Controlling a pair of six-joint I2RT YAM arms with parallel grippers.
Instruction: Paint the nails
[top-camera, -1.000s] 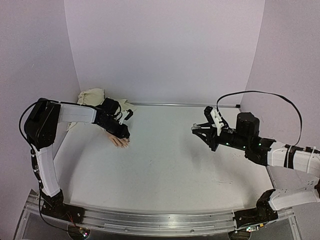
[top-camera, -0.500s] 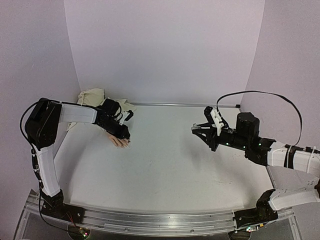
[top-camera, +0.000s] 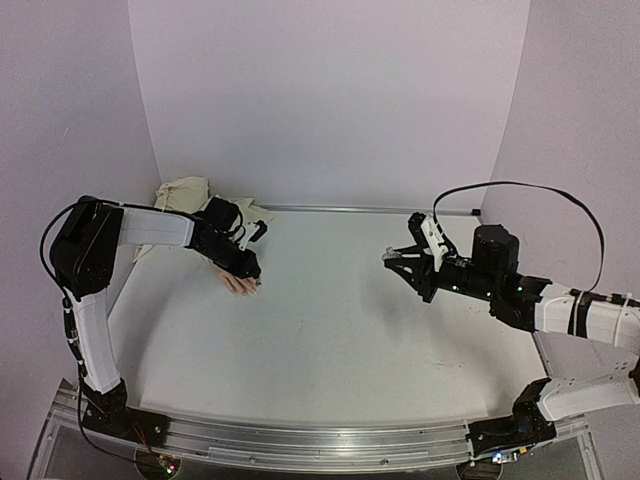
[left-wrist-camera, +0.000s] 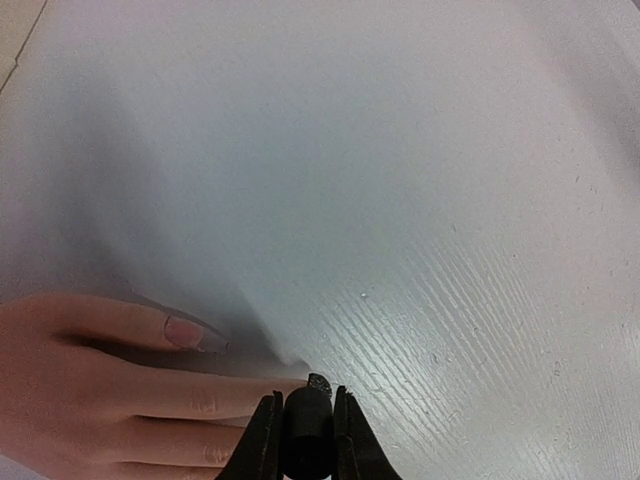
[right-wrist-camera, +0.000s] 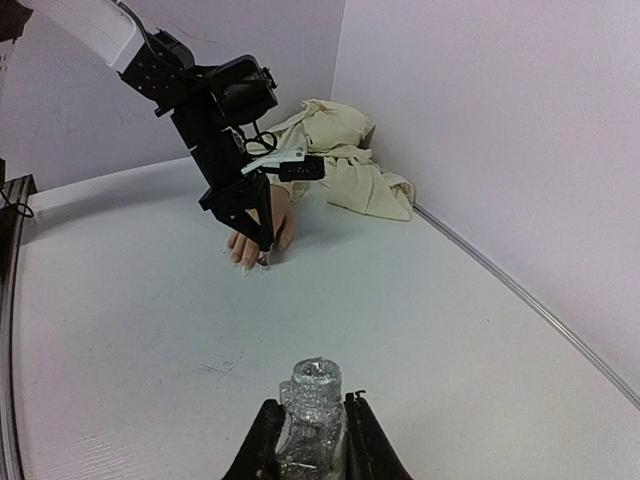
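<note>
Two claws are each clamped on something. The left claw (left-wrist-camera: 305, 425) pinches a dark applicator (left-wrist-camera: 308, 412), whose tip meets a fingertip of the mannequin hand (left-wrist-camera: 90, 390). Only the wrist views show the nails (left-wrist-camera: 185, 333) themselves; from above they are too small to make out. The right claw (right-wrist-camera: 308, 435) grips a small bottle (right-wrist-camera: 312, 395) by its body, neck up, which the top view barely resolves.

The hand lies flat at the back left of the bench (top-camera: 340, 330). Its long axis runs diagonally, fingers pointing toward the bench's middle and the cream sleeve (top-camera: 185, 190) trailing to the back corner. The left forearm reaches rightward with its wrist tipped down over the fingers. The right arm stretches leftward, its claw raised above the bench and well apart from the hand.
</note>
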